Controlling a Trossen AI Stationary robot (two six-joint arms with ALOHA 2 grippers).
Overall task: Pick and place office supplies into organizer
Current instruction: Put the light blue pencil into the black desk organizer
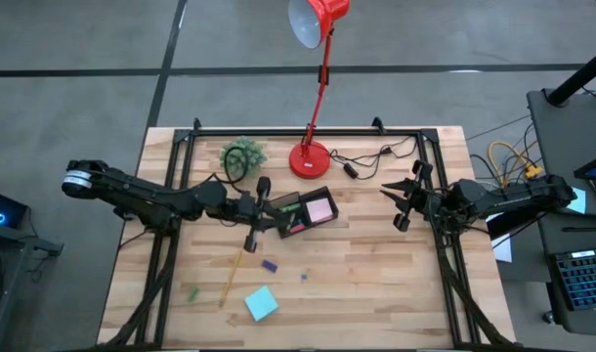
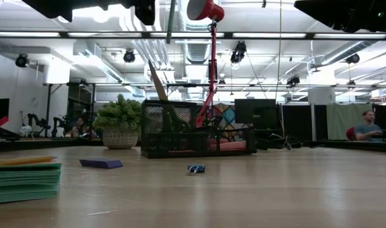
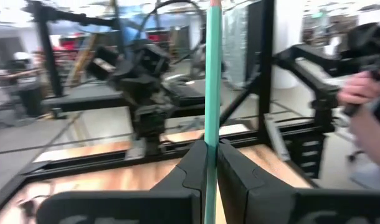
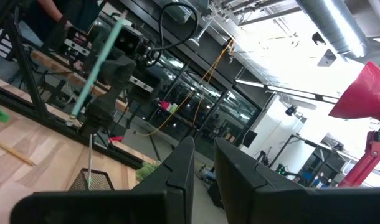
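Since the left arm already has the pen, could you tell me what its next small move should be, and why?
Probably lower the pen straight down into the organizer and only then let go. The left gripper is shut on the pen, holding it upright well above the organizer, so it is not yet inside. The right gripper waits off to the side.

Even, bright overhead light falls on the pale wooden worktop [image 1: 376,284], where things cast only faint, soft shadows; the red lamp [image 1: 316,59] throws no pool of its own that I can make out. Looking level across the boards, the ceiling strip lights [image 2: 199,36] glare white while the near surface goes soft and out of focus. From the left wrist the room smears with blur, and from the right wrist a far window area [image 4: 283,43] blows out to white.
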